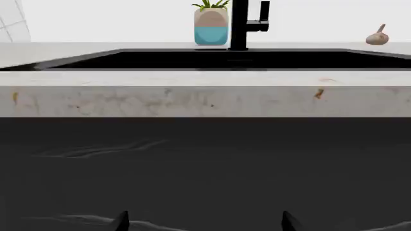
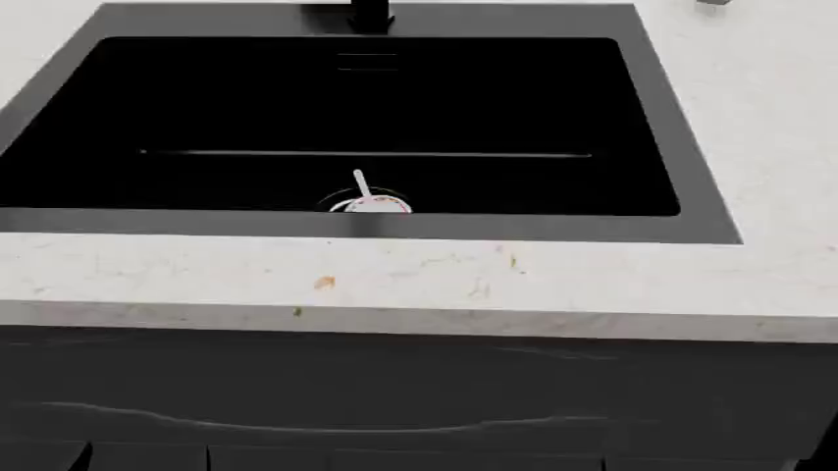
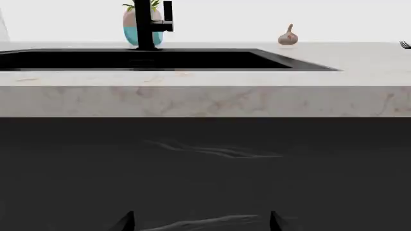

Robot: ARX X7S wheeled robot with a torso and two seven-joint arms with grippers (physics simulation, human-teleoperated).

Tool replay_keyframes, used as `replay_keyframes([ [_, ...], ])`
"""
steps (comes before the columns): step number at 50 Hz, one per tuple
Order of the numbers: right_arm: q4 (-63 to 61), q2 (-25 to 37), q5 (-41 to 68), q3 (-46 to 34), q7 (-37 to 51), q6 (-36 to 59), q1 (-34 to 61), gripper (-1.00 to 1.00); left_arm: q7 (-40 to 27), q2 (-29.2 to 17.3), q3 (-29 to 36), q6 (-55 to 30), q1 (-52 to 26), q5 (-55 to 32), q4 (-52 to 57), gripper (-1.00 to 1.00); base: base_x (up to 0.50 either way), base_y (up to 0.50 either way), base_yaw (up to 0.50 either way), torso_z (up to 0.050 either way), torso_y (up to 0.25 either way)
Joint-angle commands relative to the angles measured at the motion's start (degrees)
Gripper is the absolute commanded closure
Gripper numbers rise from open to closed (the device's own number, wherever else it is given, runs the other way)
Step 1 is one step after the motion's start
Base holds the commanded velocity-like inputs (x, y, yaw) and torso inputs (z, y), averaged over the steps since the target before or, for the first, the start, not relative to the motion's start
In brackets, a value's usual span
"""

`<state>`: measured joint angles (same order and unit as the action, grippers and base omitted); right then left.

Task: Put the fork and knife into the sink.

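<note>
Black sink (image 2: 681,137) fills the upper head view, set in a pale marble table (image 2: 550,285); its drain (image 2: 371,203) sits lower centre with a slim light object on it, too small to identify. Left gripper (image 1: 202,222) and right gripper (image 3: 201,222) show spread fingertips, holding nothing, facing dark cabinet fronts.

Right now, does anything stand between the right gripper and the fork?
Yes: the right gripper hangs below the counter's front edge, facing the cabinet; the fork lies on top, so that edge blocks a straight path.
</note>
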<state>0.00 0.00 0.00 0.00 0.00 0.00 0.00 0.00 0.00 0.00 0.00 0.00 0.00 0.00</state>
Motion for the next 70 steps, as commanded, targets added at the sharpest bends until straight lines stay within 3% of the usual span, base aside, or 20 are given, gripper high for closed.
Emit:
replay_keyframes([
  [1,0.0,0.5,0.5,0.0,0.7,0.0,0.0,-1.00,-0.6,-0.6,0.6,0.0,0.0,-0.6,0.0,-1.00,0.00,0.00,0.00,0.000,0.000],
  [27,0.0,3.3,2.7,-4.7,3.7,-0.1,-0.7,-1.00,-4.3,-3.3,3.4,0.8,1.3,-2.7,0.4,-1.00,0.00,0.00,0.00,0.000,0.000],
  [30,-0.9,2.3,3.4,-3.7,0.6,-2.4,-0.6,-1.00,-3.5,-2.2,3.0,1.3,2.8,-1.2,2.3,-1.00,0.00,0.00,0.00,0.000,0.000],
  [38,-3.2,3.0,5.7,-4.6,1.1,-1.3,-0.7,-1.00,-5.0,-2.8,3.0,-4.5,1.9,-4.1,3.7,-1.00,0.00,0.00,0.00,0.000,0.000],
  [40,-7.6,2.9,7.5,-4.0,2.2,3.2,-0.5,-1.00,-8.0,-2.6,3.0,-11.8,0.9,-2.7,6.4,-1.00,0.00,0.00,0.00,0.000,0.000],
  [45,-16.5,5.9,10.0,-4.2,1.0,11.2,-0.4,-1.00,-7.0,-3.5,3.3,-23.3,-0.4,-6.4,16.3,-1.00,0.00,0.00,0.00,0.000,0.000],
  [49,-26.8,8.6,12.8,-1.2,3.3,22.2,2.0,-1.00,-7.6,-5.3,0.2,-39.0,-6.5,-11.4,24.2,-1.00,0.00,0.00,0.00,0.000,0.000],
  [52,-32.9,10.2,15.0,0.3,5.2,32.4,4.6,-1.00,-7.7,-7.1,-1.2,-44.4,-9.7,-12.7,27.9,-1.00,0.00,0.00,0.00,0.000,0.000],
  [59,-42.6,14.7,17.2,2.9,7.7,46.5,11.8,-1.00,-9.3,-9.9,-6.1,-54.2,-17.9,-15.2,33.2,-1.00,0.00,0.00,0.00,0.000,0.000],
  [62,-47.0,16.2,22.7,6.5,7.4,58.7,18.7,-1.00,-8.4,-12.8,-6.5,-59.9,-22.1,-16.4,34.3,-1.00,0.00,0.00,0.00,0.000,0.000],
  [70,-51.1,17.1,33.3,15.5,5.6,77.6,31.2,-1.00,-7.2,-16.0,-8.9,-70.8,-30.1,-19.9,36.6,-1.00,0.00,0.00,0.00,0.000,0.000],
])
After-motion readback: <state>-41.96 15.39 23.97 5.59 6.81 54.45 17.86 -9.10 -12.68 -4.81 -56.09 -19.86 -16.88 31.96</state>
